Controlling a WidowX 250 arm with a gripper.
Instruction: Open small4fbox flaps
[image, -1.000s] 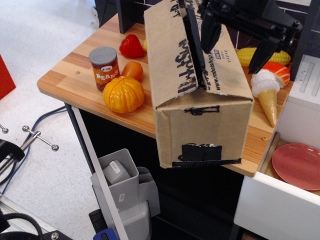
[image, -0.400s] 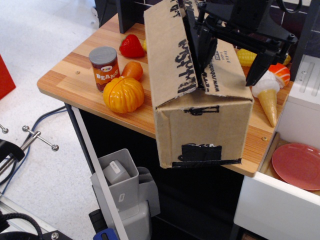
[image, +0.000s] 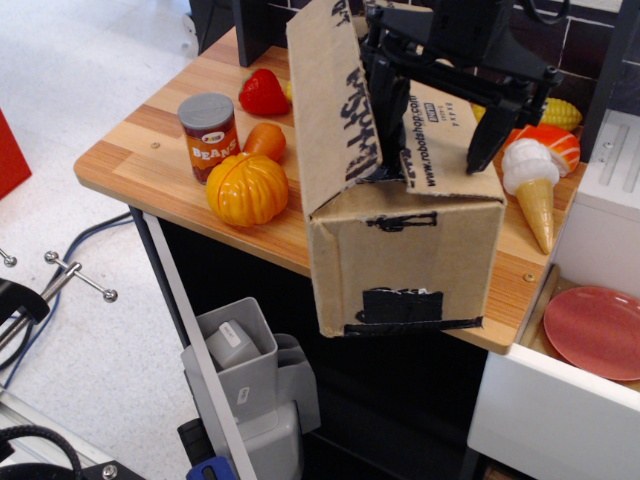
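Note:
The small4fbox (image: 410, 270) is a brown cardboard box standing at the table's front edge, with black tape patches on its near end. Its left flap (image: 335, 100), with black marker scrawl, is lifted and slopes up. The right flap (image: 445, 145), printed "robotshop.com", lies nearly flat. My black gripper (image: 435, 125) is open above the box top. Its left finger (image: 385, 105) sits in the seam against the inner side of the raised left flap. Its right finger (image: 487, 125) hangs over the right flap's outer edge. It holds nothing.
On the wooden table (image: 140, 160) left of the box are a beans can (image: 209, 133), an orange pumpkin (image: 247, 188), a strawberry (image: 264, 93) and a carrot (image: 266, 140). To the right are an ice cream cone (image: 535, 190), corn (image: 560, 112), a white cabinet (image: 610, 210) and a red plate (image: 598, 330).
My gripper has moved left and a little down over the box. The left flap has swung a little further up.

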